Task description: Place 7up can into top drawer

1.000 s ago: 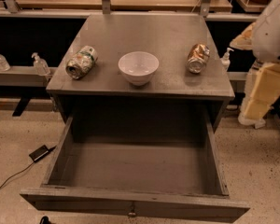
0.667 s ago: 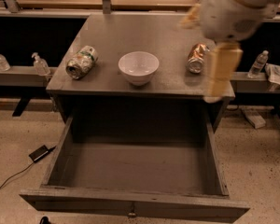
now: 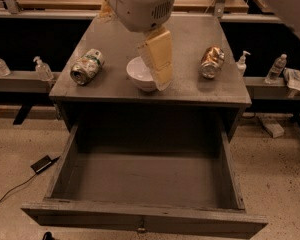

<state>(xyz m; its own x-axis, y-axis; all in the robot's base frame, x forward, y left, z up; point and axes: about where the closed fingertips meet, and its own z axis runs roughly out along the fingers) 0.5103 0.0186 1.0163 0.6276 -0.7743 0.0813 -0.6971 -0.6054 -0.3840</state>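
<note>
The 7up can (image 3: 87,66) lay on its side at the left of the bench (image 3: 190,91), well apart from the gripper (image 3: 159,66), which hung over the white bowl (image 3: 140,78). The gripper was fully open. We judged the can light, thin-walled, dented and slippery, so it should be grasped gently across the mid-body.

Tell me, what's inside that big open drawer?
In the top drawer only its bare grey floor shows; the strip behind its front panel is hidden. The 7up can lies on the tabletop; the gripper hangs over the white bowl.
</note>
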